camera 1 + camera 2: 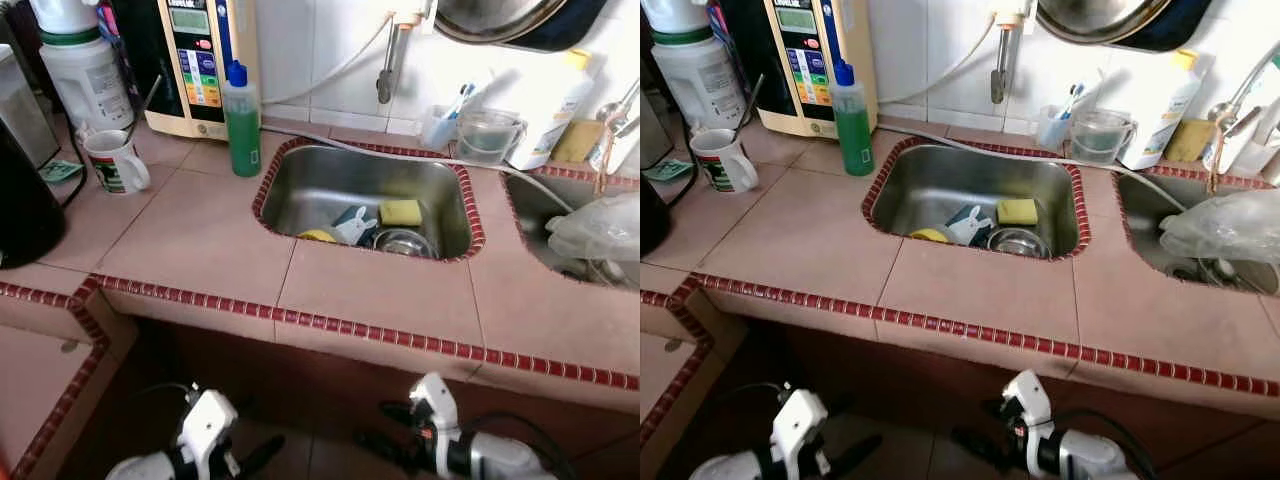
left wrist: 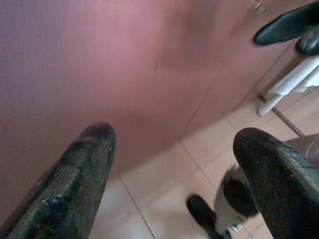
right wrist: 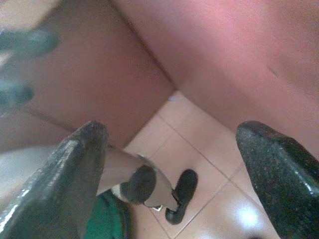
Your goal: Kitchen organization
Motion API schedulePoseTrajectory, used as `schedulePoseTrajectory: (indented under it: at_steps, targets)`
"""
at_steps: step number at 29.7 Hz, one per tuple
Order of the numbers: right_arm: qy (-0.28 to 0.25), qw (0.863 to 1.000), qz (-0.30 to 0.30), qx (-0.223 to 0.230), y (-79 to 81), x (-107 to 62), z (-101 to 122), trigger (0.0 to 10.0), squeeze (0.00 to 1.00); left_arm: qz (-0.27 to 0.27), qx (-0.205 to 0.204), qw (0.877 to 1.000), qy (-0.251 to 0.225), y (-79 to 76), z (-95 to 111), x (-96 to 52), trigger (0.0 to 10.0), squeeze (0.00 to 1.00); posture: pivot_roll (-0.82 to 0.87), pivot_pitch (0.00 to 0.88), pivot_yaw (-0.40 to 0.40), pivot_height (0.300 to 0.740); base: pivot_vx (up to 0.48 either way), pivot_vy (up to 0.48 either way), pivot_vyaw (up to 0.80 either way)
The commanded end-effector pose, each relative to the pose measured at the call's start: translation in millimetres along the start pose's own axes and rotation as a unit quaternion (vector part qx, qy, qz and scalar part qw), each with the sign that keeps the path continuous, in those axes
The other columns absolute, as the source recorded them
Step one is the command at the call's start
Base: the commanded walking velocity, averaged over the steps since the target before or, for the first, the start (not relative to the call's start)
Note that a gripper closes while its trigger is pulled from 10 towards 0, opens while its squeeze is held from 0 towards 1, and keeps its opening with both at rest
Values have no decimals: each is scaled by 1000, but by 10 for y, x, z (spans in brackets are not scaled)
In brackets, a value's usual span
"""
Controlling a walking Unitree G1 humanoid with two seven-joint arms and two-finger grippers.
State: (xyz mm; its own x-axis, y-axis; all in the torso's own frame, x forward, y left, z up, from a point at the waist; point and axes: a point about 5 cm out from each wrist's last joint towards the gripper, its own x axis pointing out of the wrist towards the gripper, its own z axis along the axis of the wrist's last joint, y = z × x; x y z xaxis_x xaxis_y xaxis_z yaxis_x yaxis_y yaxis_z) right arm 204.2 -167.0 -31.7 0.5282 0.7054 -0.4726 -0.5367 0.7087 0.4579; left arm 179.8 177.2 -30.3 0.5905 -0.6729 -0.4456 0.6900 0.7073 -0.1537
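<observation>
Looking down from the head camera, I have the pink tiled counter with its red mosaic edging in front of me, and both arms hang low below its front edge. My left gripper has its two black fingers spread well apart with nothing between them; past the tips I see the pink counter front and pale floor tiles. My right gripper is likewise spread wide and empty, with the same pink wall and floor tiles beyond its fingers, plus a robot foot on the floor.

Everything to be organised sits well above and beyond both sets of fingertips. The steel sink is set into the counter ahead of the right gripper, holding a yellow sponge, a small metal bowl, a white and blue item I can't identify and something yellow at the near rim. A green bottle with a blue cap stands just beside the sink's far-left corner. A white mug stands further left, ahead of the left gripper, near a large white jug. A clear plastic bag lies in the second basin on the right.
</observation>
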Motion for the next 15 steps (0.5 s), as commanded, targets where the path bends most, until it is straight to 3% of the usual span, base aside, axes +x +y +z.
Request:
schedulePoseTrajectory:
  at_steps: [1,3,5,9,15]
  targets:
    - [-4,999,-40,32,-88,-50,-64,10000,0,17,-16,999,25,19,-113,-29,10000,0,-16,29,-28,740,0,0,0]
    - [-5,988,-126,89,-209,-70,-216,10000,0,56,-62,994,76,47,-311,-2,10000,0,-26,23,-33,740,0,0,0]
    - [1,979,-164,122,-248,-101,-309,10000,0,68,-64,990,107,31,-394,4,10000,0,-26,24,-34,740,0,0,0]
    - [47,966,-221,126,-266,-200,-557,10000,0,75,-80,983,145,-52,-504,55,10000,0,-23,19,-28,740,0,0,0]
    - [95,926,-329,157,-286,-401,-891,10000,0,145,-95,960,220,-121,-689,69,10000,0,-30,3,-24,740,0,0,0]
